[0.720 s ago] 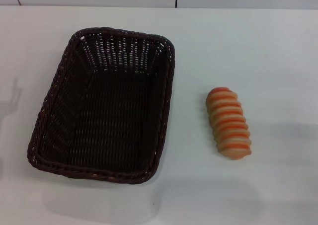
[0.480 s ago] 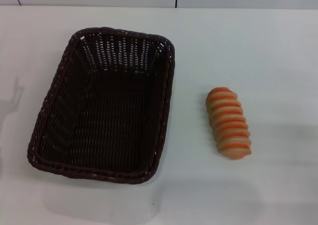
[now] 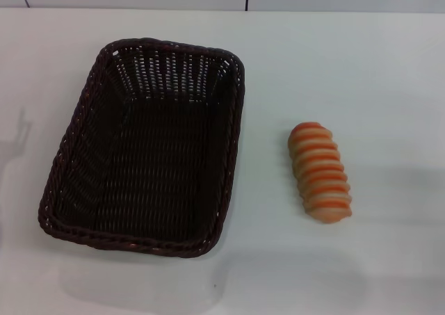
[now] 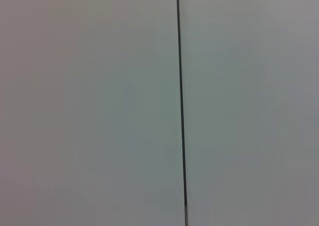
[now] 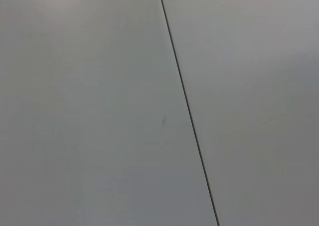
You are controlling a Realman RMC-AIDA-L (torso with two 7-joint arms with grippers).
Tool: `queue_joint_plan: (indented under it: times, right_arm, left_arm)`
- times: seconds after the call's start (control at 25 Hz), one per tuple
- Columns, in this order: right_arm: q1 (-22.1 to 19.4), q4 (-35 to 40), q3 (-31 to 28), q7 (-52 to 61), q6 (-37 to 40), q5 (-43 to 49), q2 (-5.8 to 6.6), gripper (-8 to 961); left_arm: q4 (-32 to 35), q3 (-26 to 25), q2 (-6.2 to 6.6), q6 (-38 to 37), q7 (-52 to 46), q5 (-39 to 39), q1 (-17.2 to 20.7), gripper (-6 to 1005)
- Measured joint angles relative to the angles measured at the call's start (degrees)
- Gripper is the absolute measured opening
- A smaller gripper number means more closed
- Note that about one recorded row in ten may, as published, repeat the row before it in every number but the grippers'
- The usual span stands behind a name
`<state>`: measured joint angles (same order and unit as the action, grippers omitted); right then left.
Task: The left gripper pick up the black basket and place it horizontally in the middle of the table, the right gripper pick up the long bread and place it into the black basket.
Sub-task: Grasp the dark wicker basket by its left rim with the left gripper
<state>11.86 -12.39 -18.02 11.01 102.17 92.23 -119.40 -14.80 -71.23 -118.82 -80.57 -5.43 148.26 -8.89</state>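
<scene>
Wicker black basket (image 3: 142, 148): empty, lengthwise on the table (image 3: 348, 65), left of centre.
Long bread (image 3: 320, 172): on the table, well right of the basket.
Change: none since earlier frames; task unstarted.
Grippers: both out of view, state unknowable.

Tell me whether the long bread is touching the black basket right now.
Apart. The head view shows a strip of bare white table between the long bread, lying to the right, and the black basket.
</scene>
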Motion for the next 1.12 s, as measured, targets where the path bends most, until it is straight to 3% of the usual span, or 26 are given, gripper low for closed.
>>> queue_joint_plan:
  times: [0.24,0.44,0.6,0.64,0.68,0.76,0.8,0.84,0.88,0.96,1.12]
  right_arm:
    - [2.2,1.0,0.3,0.1,-4.5,0.0,0.03,848]
    - [3.6,1.3,0.4,0.4,-7.4,0.0,0.11,848]
    - [3.9,1.3,0.2,0.4,-8.0,0.1,0.13,848]
    - [3.9,1.3,0.2,0.4,-7.8,0.1,0.13,848]
    - [4.0,1.3,0.1,0.4,-7.7,0.1,0.14,848]
    - [4.4,1.3,0.0,0.5,-7.7,0.0,0.14,848]
    - [4.4,1.3,0.0,0.5,-7.7,0.0,0.14,847]
    - [4.5,1.3,0.0,0.6,-7.9,0.1,0.14,847]
    - [4.6,1.2,0.0,0.6,-8.0,0.1,0.13,847]
    - [4.7,1.3,0.1,0.7,-8.1,0.1,0.13,847]
    - [4.8,1.2,0.2,1.0,-8.8,0.0,0.13,847]
  left_arm:
    - [-1.1,-0.3,0.07,-1.0,-0.3,0.0,-0.2,784]
    - [-3.6,-0.7,1.20,0.4,3.5,0.6,-3.3,783]
    - [-5.9,-0.6,1.95,3.5,5.0,0.6,-3.5,785]
    - [-10.2,-0.4,3.32,8.9,5.4,1.4,-2.7,785]
    - [-26.8,-1.8,6.39,26.9,7.1,6.2,1.7,786]
    - [-28.1,-2.0,6.45,28.5,7.5,6.6,2.1,786]
    - [-35.9,-4.0,6.73,36.3,8.9,8.7,4.2,787]
    - [-48.9,-8.1,6.40,51.6,9.3,11.3,7.5,787]
    - [-51.2,-8.7,6.32,54.6,9.2,11.7,8.1,787]
    - [-66.5,-12.6,5.58,77.0,8.9,12.8,10.3,788]
    - [-78.9,-16.1,3.94,97.8,10.6,13.0,10.5,790]
